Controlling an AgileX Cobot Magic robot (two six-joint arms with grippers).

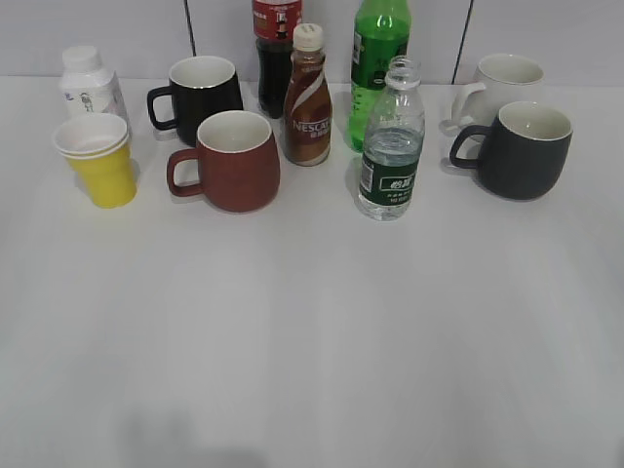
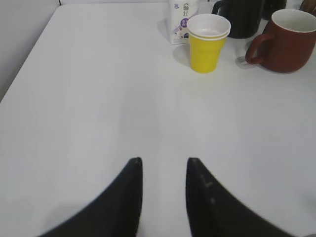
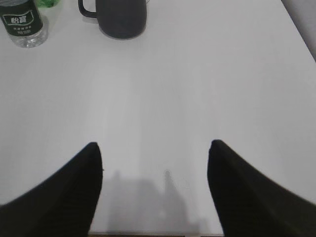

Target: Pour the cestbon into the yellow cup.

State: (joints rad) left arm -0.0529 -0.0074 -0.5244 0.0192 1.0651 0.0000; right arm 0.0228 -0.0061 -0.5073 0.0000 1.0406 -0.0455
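Here I am above the white tabletop [image 1: 312, 341], both arms pulled back near its front edge. My left tool [image 2: 164, 170] hangs over bare surface, its two dark fingers a narrow gap apart and pinching nothing. My right tool [image 3: 154, 153] hangs over bare surface too, fingers spread wide, nothing between them.

The cestbon [image 1: 391, 141] stands upright right of centre in the exterior view, uncapped, partly filled with water, dark green label facing front. Just behind it rises the taller bright green bottle [image 1: 378, 68]. In my right wrist view the cestbon [image 3: 23, 24] sits at the far upper left, well apart from my fingers, with the dark grey mug [image 3: 120, 19] near it on the right.

The yellow cup [image 1: 97, 159] stands far left, upright, white rim up; a second rim line shows just under the top, as if two cups are nested. Close behind it is a small white bottle [image 1: 90, 83]. In my left wrist view the yellow cup [image 2: 207, 42] sits ahead and to the right, well apart from my tool, and the dark red mug [image 2: 286, 42] is near it on the right.

Along the back row: a black mug [image 1: 200, 96], the brown Nescafe bottle [image 1: 308, 97], a dark cola bottle [image 1: 277, 54], and a white mug [image 1: 497, 86] behind the dark grey one
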